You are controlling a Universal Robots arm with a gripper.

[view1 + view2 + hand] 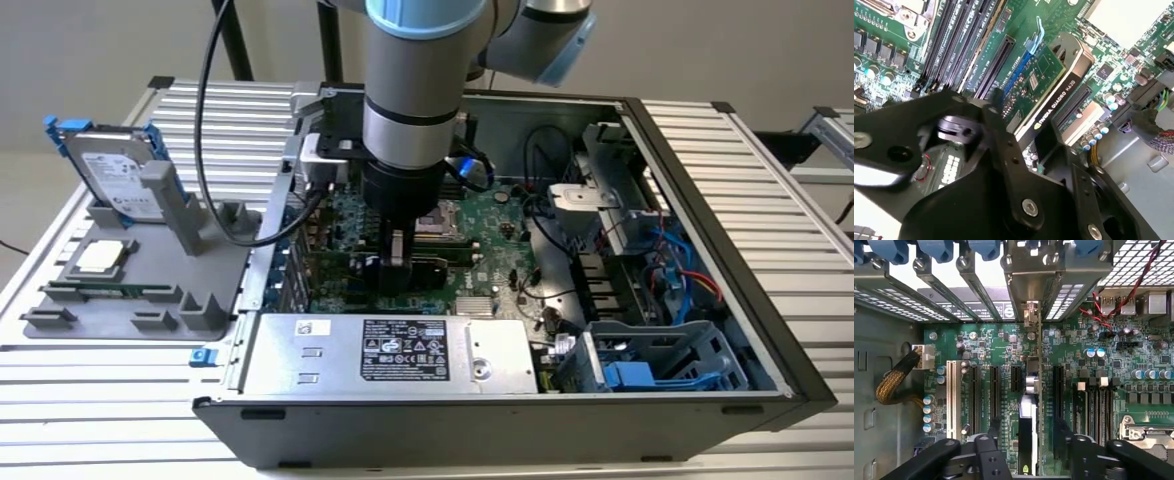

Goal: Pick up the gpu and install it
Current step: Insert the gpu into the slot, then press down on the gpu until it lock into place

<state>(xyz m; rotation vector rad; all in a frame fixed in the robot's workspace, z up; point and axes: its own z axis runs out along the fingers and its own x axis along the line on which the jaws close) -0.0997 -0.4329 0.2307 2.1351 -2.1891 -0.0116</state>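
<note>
The gpu (1046,75) stands on edge on the motherboard, its green face and black cooler in line with a blue-latched slot. In the first wrist view the gpu (1029,430) shows edge-on, and its metal bracket reaches the rear slot opening of the case. My gripper (1029,427) straddles the card. One fingertip (995,429) and the other show a narrow strip of board between themselves and the card, so the gripper looks open. In the exterior view my gripper (400,268) hangs low inside the open computer case (747,330), over the gpu (430,272).
A power supply (387,352) fills the case's near side and a drive cage (654,360) its right corner. Cables (667,270) run along the exterior view's right wall. A grey fixture (134,290) outside the case holds a hard drive (114,175) and a processor (102,257).
</note>
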